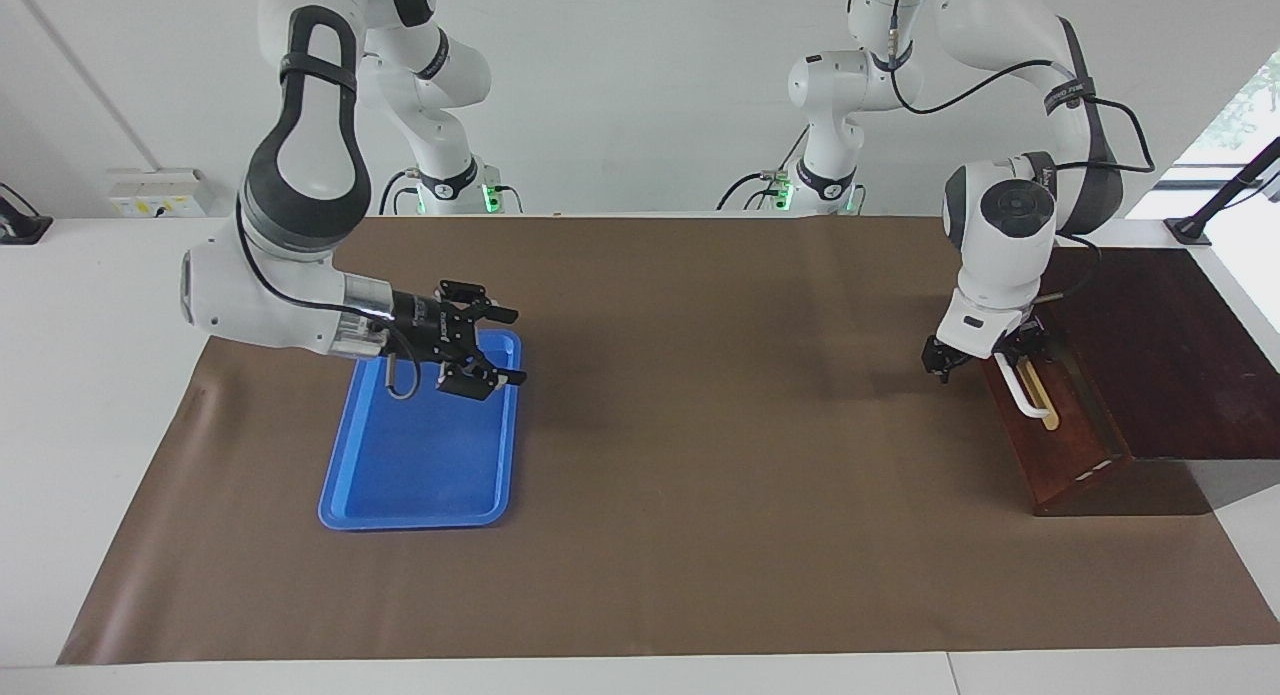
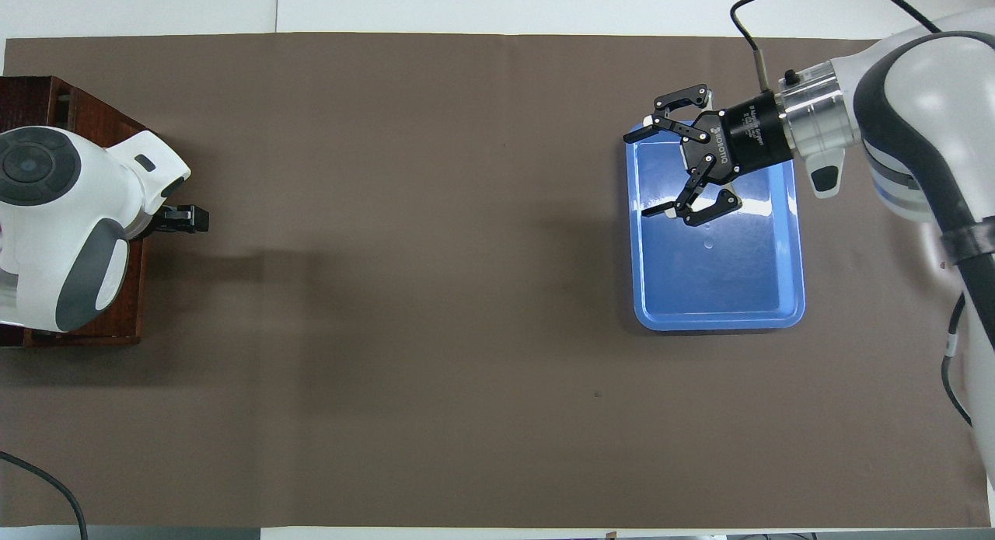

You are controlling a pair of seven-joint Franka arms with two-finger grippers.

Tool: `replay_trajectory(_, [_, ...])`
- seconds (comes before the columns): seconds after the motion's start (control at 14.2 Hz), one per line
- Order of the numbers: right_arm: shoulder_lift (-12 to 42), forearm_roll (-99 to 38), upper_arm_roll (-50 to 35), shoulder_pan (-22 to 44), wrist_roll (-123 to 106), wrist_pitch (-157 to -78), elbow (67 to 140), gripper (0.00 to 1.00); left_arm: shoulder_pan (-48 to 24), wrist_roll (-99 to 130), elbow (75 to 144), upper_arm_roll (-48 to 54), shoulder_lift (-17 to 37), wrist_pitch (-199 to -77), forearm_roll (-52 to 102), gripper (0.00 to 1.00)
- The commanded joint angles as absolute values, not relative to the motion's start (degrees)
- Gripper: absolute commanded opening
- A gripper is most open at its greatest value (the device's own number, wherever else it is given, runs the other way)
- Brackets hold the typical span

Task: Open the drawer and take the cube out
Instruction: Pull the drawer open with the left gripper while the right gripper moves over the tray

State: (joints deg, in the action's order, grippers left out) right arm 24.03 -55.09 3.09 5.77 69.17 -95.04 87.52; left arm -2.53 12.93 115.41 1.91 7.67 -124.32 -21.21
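At the left arm's end of the table, the drawer shows its dark reddish-brown front and white bar handle; it looks shut or barely ajar, and no cube can be seen. The left hand hangs at the handle's end nearer the robots, fingers spread wide, gripping nothing. The right hand hovers over the blue tray, toward the right arm's end from the drawer, also wide open and empty.

Drawer at the left arm's end of the table

Reddish-brown drawer front with white bar handle on a tan strip; the cube isn't visible.
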Motion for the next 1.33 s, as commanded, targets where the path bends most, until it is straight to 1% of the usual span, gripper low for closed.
replay_trajectory(0.0, [31.6, -56.0, 3.0, 7.3, 72.6, -97.0, 77.6, 1.0, -5.3, 15.5, 115.6, 1.9, 7.9, -125.2, -21.5, 1.0])
replay_trajectory(0.07, [33.1, -56.1, 3.0, 8.6, 73.5, -98.2, 76.0, 1.0, -5.4, 15.5, 115.2, 1.9, 7.9, -124.7, -21.4, 1.0])
replay_trajectory(0.14, [33.0, -56.9, 3.0, 10.4, 73.9, -101.5, 76.2, 1.0, -5.9, 15.5, 114.6, 1.9, 8.2, -124.1, -21.4, 1.0])
replay_trajectory(0.21, [33.0, -57.2, 3.0, 11.1, 75.1, -102.2, 76.5, 1.0, -7.0, 15.5, 114.1, 1.9, 8.3, -123.4, -21.4, 1.0])
replay_trajectory(0.42, [32.5, -58.6, 2.9, 11.2, 75.5, -103.1, 79.5, 1.0, -9.3, 15.6, 113.1, 1.9, 8.3, -121.6, -20.0, 1.0])
replay_trajectory(0.7, [31.8, -58.5, 3.0, 13.1, 75.4, -104.3, 79.9, 1.0, -11.2, 17.1, 113.2, 1.9, 8.4, -121.1, -20.0, 1.0])
replay_trajectory(0.91, [31.3, -58.4, 3.2, 12.7, 75.2, -105.6, 81.9, 1.0, -11.6, 17.5, 113.4, 1.9, 8.4, -121.4, -19.9, 1.0])
replay_trajectory(1.26, [30.4, -58.4, 3.2, 12.1, 75.0, -105.3, 83.8, 1.0, -14.5, 20.1, 113.3, 1.9, 8.4, -121.4, -17.3, 1.0])
